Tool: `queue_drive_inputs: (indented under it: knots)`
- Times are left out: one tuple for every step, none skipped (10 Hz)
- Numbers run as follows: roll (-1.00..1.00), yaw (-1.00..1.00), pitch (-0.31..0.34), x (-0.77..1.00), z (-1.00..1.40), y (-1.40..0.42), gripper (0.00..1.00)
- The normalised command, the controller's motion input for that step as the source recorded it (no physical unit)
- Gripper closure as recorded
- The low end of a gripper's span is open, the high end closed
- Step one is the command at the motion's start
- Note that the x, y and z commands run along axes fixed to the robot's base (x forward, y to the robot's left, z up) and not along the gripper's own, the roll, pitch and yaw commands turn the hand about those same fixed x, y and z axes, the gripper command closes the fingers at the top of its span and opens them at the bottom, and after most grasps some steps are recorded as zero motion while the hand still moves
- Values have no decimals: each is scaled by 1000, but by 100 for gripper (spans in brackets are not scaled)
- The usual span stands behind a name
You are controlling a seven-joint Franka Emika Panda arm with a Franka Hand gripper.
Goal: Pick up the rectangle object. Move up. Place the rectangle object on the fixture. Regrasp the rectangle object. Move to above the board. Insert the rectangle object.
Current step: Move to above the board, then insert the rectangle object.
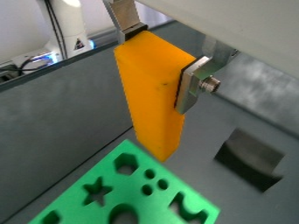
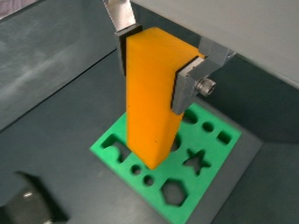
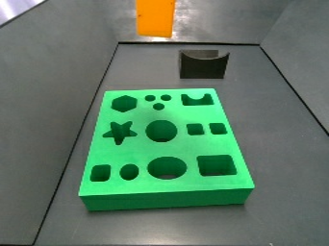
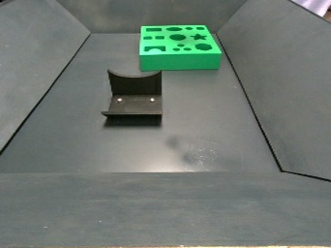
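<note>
The rectangle object (image 1: 149, 96) is a smooth orange-yellow block, and it hangs upright in the air in both wrist views (image 2: 149, 114). My gripper (image 1: 162, 61) is shut on its upper part, one silver finger on each side (image 2: 156, 63). Its lower end hovers over the green board (image 2: 198, 162), apart from the surface and near one edge of the board (image 1: 122, 192). In a side view the block (image 3: 154, 16) shows at the top of the picture, high above the far end of the board (image 3: 167, 144). The black fixture (image 3: 202, 63) stands bare on the floor beside the board.
The board (image 4: 181, 46) lies on a dark floor ringed by sloping dark walls (image 4: 39, 87). The fixture (image 4: 132, 97) sits on its base plate a short way from the board and also shows in the wrist views (image 1: 247, 157). Cables (image 1: 35, 61) lie outside the wall.
</note>
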Motion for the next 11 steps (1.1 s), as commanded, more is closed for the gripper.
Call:
queue_drive_inputs:
  knots:
    - [-331,-9,-10,-57,6,-8,100]
    - [-224,-8,-12,-38,11,1,100]
    - [0,0,-9,0,0,0,100]
    - [84,46,96,0,-157,0,100]
    - [0,0,-4,0,0,0,100]
    - [-217,-77,-39,143,-514,-314,100]
    - [-231,-151,-91,323,-377,-466,100]
    - [-110,-100,-93,586,-603,-471,100]
    - [0,-71,-111,769,-946,-503,100]
    - [-16,-34,-110,854,-837,-454,100]
    - [-4,0,-74,977,-894,-466,100]
